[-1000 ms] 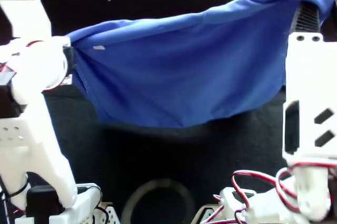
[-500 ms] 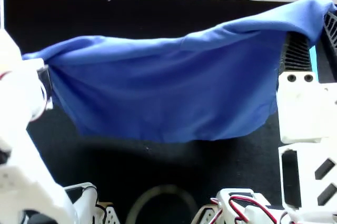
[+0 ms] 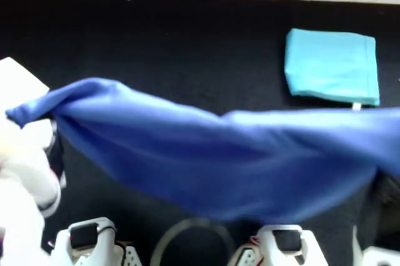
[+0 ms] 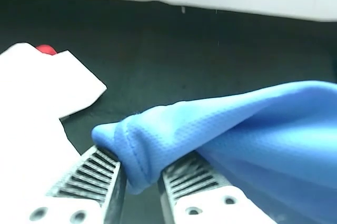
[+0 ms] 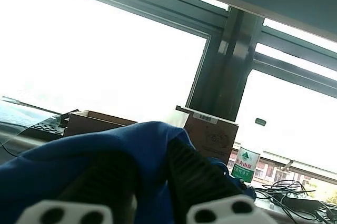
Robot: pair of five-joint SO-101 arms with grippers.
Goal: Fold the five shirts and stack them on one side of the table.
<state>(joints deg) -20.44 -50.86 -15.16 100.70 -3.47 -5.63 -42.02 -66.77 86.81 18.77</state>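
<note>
Above the black table (image 3: 187, 29), left gripper (image 4: 139, 174) and right gripper (image 5: 152, 176) are pinching opposite ends of the blue shirt (image 3: 237, 160).

Black table (image 3: 187, 35), cardboard box (image 5: 97, 122), bottle (image 5: 245, 164)

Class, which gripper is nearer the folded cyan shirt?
Right. The right gripper grips the blue shirt at the end toward the cyan shirt; the left gripper, at the opposite end.

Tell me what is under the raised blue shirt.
Around the blue shirt the black table shows; the part straight beneath the cloth is covered. The folded turquoise shirt lies farther back, uncovered.
</note>
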